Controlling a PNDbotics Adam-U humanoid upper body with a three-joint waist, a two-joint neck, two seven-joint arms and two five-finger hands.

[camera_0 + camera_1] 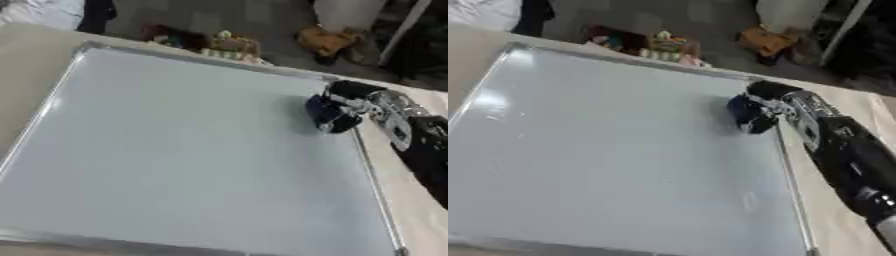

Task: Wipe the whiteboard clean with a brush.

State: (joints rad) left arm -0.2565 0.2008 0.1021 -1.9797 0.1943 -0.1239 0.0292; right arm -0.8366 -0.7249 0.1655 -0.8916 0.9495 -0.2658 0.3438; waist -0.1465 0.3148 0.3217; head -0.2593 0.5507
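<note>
A large whiteboard [175, 150] with a silver frame lies flat on the beige table and fills most of both views; its surface looks blank. My right hand [350, 102] comes in from the right and sits at the board's far right edge, fingers curled round a dark blue brush [325, 112] that rests on the board surface. The brush is partly hidden by the fingers. My left hand shows in neither view.
The beige table [416, 210] shows as a narrow strip right of the board and at the far left. Beyond the table's far edge lie toys and clutter [219, 45] on a grey floor, with a white cloth [52, 12] at top left.
</note>
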